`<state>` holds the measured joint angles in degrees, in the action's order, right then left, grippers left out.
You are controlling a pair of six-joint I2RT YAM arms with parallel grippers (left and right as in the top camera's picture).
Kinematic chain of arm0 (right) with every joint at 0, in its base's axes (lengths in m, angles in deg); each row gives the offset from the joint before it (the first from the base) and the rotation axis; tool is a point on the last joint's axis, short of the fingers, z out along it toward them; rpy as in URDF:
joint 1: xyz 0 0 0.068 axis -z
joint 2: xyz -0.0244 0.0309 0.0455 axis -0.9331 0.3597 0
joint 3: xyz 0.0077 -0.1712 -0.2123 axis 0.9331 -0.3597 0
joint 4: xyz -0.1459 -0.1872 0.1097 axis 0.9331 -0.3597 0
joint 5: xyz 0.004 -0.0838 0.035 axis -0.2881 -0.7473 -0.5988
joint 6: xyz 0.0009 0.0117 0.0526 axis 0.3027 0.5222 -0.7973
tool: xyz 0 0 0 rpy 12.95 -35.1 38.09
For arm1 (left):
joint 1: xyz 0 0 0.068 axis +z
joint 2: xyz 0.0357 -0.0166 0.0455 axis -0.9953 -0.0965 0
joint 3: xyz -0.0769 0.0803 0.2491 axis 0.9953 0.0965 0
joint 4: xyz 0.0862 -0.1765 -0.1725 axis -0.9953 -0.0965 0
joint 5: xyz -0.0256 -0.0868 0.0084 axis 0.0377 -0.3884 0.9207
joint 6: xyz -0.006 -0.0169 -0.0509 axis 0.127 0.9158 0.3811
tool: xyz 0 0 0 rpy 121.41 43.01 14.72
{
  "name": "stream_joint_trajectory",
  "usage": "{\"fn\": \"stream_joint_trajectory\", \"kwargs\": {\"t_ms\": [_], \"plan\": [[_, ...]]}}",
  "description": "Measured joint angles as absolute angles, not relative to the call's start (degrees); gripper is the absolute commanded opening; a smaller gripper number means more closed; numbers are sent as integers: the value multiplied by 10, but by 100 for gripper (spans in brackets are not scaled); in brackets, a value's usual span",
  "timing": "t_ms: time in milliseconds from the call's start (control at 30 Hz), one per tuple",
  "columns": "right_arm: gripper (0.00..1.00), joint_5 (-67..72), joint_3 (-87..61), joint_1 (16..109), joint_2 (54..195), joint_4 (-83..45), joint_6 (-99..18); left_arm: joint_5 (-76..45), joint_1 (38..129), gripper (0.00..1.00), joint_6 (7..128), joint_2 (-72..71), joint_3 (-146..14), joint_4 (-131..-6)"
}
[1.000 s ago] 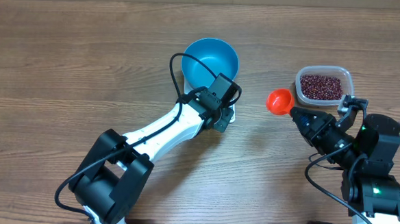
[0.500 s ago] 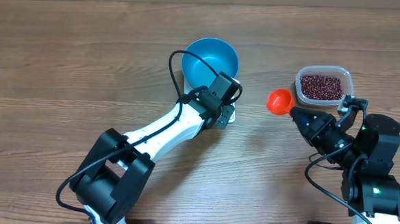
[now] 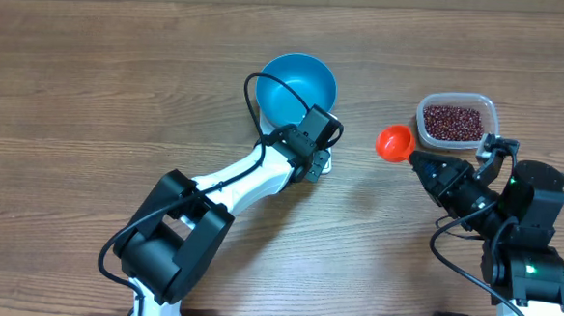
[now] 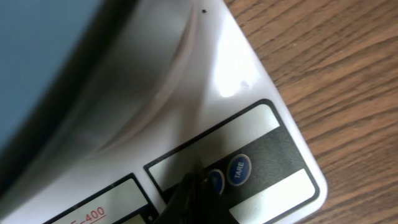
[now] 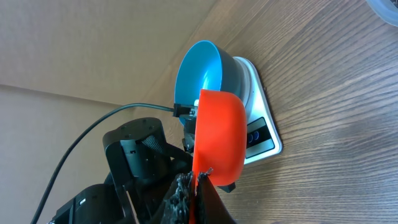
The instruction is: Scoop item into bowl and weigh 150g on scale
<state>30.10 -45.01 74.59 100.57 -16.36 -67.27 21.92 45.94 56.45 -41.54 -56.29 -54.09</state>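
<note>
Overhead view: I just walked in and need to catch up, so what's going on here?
The left fingers, shut, are down on the control panel of the white scale, at the blue button beside TARE, apparently pressing it. The blue bowl sits on the scale and looks empty. The right fingers hold an orange scoop, also empty, above the table between the bowl and the clear tub. The beans are in that tub; none are scooped yet.
</note>
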Motion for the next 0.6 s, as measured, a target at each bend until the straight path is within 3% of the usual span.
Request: {"fn": "stream_joint_trajectory", "kwargs": {"t_ms": [600], "plan": [[4, 299, -450, 746, 1006, -164, -673, 246, 460, 4, 577, -415, -563, -550]]}}
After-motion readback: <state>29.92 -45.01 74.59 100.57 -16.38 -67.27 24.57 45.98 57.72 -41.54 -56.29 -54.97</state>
